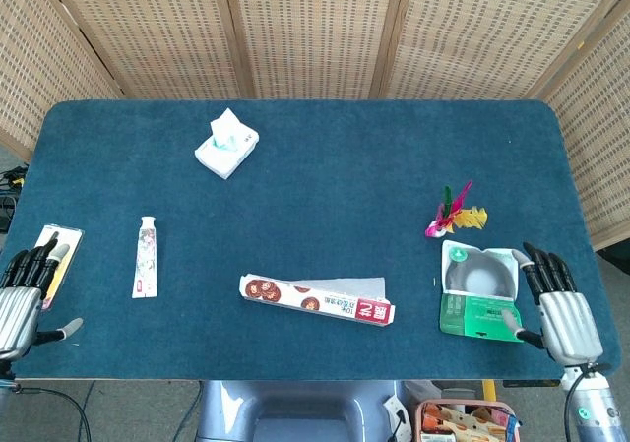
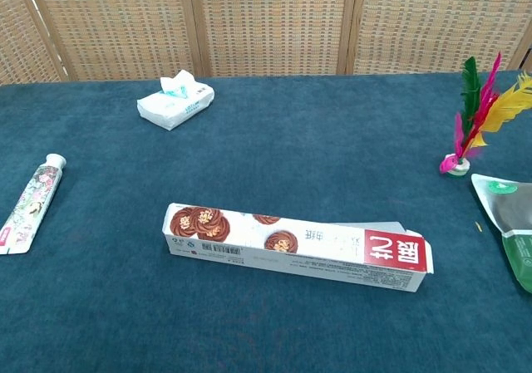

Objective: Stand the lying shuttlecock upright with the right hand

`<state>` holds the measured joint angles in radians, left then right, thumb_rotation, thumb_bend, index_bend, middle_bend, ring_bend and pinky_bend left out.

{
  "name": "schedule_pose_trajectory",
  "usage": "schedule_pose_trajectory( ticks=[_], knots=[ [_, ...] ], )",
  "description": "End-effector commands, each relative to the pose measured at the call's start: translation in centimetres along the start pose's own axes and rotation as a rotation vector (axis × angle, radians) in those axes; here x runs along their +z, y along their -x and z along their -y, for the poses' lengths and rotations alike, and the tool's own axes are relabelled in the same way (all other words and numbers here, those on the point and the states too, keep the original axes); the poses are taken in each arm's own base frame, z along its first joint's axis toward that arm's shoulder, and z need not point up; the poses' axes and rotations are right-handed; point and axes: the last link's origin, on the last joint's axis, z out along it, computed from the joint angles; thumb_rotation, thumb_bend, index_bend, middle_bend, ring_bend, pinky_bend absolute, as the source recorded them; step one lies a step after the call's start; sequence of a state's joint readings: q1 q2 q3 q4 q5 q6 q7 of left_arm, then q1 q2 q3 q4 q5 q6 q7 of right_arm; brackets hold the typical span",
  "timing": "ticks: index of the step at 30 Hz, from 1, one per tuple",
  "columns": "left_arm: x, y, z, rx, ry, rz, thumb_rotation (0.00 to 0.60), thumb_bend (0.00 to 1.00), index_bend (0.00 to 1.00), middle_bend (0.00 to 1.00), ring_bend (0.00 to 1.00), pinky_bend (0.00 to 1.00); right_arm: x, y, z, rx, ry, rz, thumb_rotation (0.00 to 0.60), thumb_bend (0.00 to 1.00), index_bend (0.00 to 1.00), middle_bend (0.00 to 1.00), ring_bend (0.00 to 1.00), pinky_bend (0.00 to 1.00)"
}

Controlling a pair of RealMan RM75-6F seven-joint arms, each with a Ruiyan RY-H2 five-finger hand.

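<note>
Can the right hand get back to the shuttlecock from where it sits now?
Probably yes: the right hand is open at the table's near edge, and only the green packet lies low between it and the upright shuttlecock.

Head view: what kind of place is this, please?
Probably an indoor test area set up for a robot, not a home: a table under blue cloth, woven screens behind it, and scattered household items such as a tissue pack and a feathered shuttlecock.

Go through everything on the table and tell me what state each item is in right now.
Feathered shuttlecock: standing upright on its base.
Long cookie box: lying flat, end flap open.
White tissue pack: a tissue sticking out.
Toothpaste tube: lying flat, capped.
Right hand: open, holding nothing.
Left hand: open, holding nothing.
</note>
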<state>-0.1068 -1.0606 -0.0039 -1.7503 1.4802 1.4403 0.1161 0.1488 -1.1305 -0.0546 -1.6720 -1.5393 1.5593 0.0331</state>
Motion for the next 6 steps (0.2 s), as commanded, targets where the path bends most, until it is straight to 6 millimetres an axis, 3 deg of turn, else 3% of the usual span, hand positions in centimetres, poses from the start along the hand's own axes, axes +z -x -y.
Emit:
schedule_pose_trajectory(
  ticks=[1,6],
  knots=[
    [0.07,0.30,-0.23,0.007,0.001,0.003,0.600,0.09,0.00,0.00,0.00,0.00,-1.02,-0.13,-0.03,0.006,-0.005,0.035,0.600,0.28,0.03,0.00,0.00,0.00],
    [0.05,0.80,-0.54,0.021,0.008,0.023,0.600,0.09,0.00,0.00,0.00,0.00,-0.95,-0.05,-0.04,-0.006,-0.001,0.052,0.600,0.28,0.02,0.00,0.00,0.00]
  ],
)
